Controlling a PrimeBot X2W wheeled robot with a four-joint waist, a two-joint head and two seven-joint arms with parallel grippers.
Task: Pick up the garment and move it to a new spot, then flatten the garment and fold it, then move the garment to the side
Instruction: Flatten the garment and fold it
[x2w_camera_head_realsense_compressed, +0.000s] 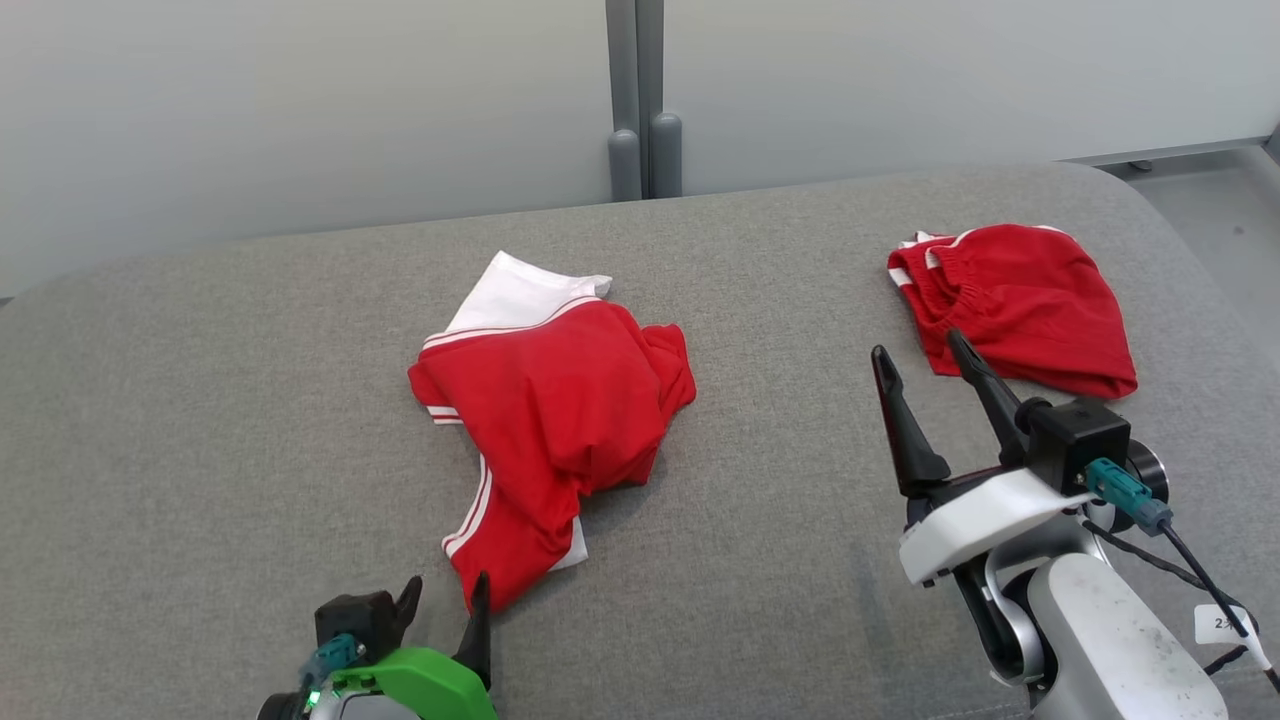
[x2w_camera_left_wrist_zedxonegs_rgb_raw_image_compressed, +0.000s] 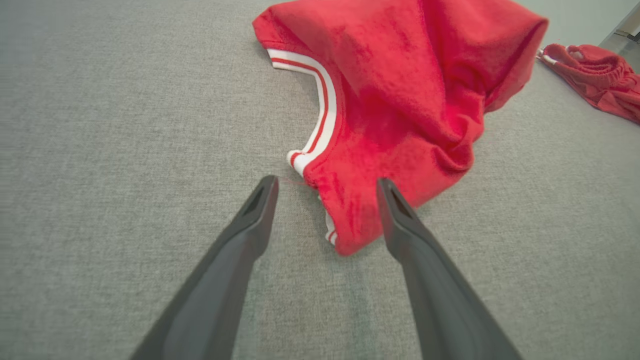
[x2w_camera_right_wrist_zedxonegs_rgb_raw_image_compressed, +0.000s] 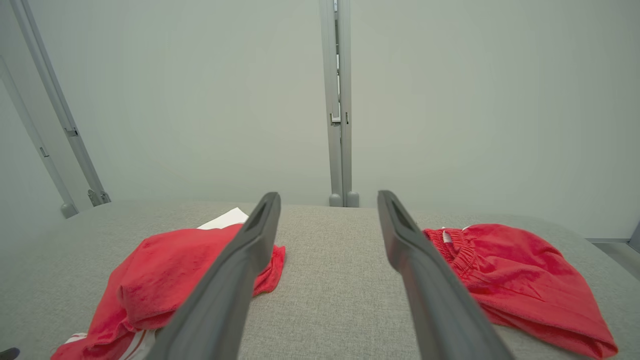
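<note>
You have the red garment (x2w_camera_head_realsense_compressed: 560, 400) with white trim lying crumpled at the middle of the grey fabric surface (x2w_camera_head_realsense_compressed: 200, 400), its near tip just beside your left gripper (x2w_camera_head_realsense_compressed: 447, 580), whose fingers stand spread with that tip of cloth showing between them from the wrist. Your right gripper (x2w_camera_head_realsense_compressed: 916, 344) hangs at the right, also spread and empty, fingertips just short of a second red garment (x2w_camera_head_realsense_compressed: 1030, 300) at the far right

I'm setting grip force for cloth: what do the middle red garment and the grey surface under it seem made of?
Red garment: likely soft knit, matte, with a fuzzy nap and limp folds; white striped trim looks ribbed. Grey surface: seemingly woven upholstery fabric, matte, fine weave lines showing.
</note>
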